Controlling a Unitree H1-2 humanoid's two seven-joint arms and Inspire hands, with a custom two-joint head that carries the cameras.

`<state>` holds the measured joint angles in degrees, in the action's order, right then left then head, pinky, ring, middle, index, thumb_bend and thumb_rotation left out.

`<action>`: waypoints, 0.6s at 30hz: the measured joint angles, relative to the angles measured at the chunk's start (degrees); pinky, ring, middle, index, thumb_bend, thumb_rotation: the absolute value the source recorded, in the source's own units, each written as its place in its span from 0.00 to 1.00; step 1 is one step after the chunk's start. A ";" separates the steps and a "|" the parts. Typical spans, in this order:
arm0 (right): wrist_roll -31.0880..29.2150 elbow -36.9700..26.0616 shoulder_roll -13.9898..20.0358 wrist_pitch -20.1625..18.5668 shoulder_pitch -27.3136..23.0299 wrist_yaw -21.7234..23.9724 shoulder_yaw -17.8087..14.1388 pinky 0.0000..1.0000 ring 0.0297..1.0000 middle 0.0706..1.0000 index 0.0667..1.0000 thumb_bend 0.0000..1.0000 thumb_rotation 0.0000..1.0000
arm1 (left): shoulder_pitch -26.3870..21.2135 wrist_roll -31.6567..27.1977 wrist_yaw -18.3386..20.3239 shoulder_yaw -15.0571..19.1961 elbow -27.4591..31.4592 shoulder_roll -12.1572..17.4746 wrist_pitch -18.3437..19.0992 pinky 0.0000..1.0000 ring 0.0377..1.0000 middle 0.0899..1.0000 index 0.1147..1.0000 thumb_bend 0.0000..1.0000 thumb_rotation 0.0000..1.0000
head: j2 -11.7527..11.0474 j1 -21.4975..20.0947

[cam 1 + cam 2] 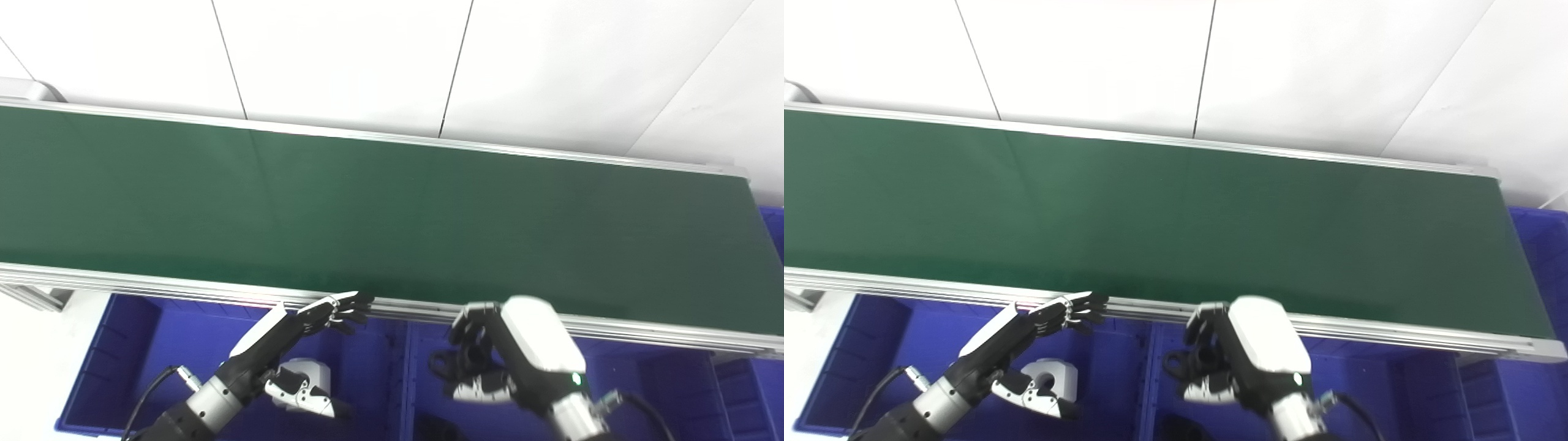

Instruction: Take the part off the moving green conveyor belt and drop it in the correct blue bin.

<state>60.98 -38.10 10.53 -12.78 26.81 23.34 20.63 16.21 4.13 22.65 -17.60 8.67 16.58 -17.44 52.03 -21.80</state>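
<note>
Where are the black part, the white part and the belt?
black part [1176, 361], right eye view, its ring end left of the right robot hand.
white part [1053, 375], right eye view, its top face.
belt [392, 214], left eye view, bare green middle.

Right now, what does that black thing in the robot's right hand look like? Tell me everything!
The black part is small and dark, with a ring-shaped end sticking out to the left. It looks like plastic or metal. The right hand is curled around it, hiding most of it. It hangs above a blue bin, just below the belt's near rail.
</note>
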 measured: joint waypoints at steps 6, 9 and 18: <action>-0.02 3.47 0.40 0.70 2.10 -1.65 0.30 0.18 0.41 0.45 0.45 0.52 0.00 | 0.36 0.27 -0.12 -0.03 0.80 -0.32 0.21 0.72 0.79 0.83 0.84 0.71 0.20 | 0.79 0.62; 1.12 5.60 1.11 0.71 1.79 -0.97 0.62 0.19 0.41 0.45 0.45 0.52 0.00 | 0.65 0.11 -0.12 -0.13 1.00 -0.34 0.26 0.73 0.80 0.83 0.84 0.71 0.19 | 0.97 0.71; 11.27 8.19 1.33 0.18 -0.54 9.07 2.14 0.31 0.40 0.45 0.73 0.54 0.00 | 1.16 0.09 -0.12 -0.08 2.47 -0.59 0.49 0.75 0.81 0.84 0.84 0.72 0.19 | 1.58 0.62</action>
<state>72.25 -29.90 11.85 -12.60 26.27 32.41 22.77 17.37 4.22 22.53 -17.68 11.14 16.00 -16.96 53.61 -21.18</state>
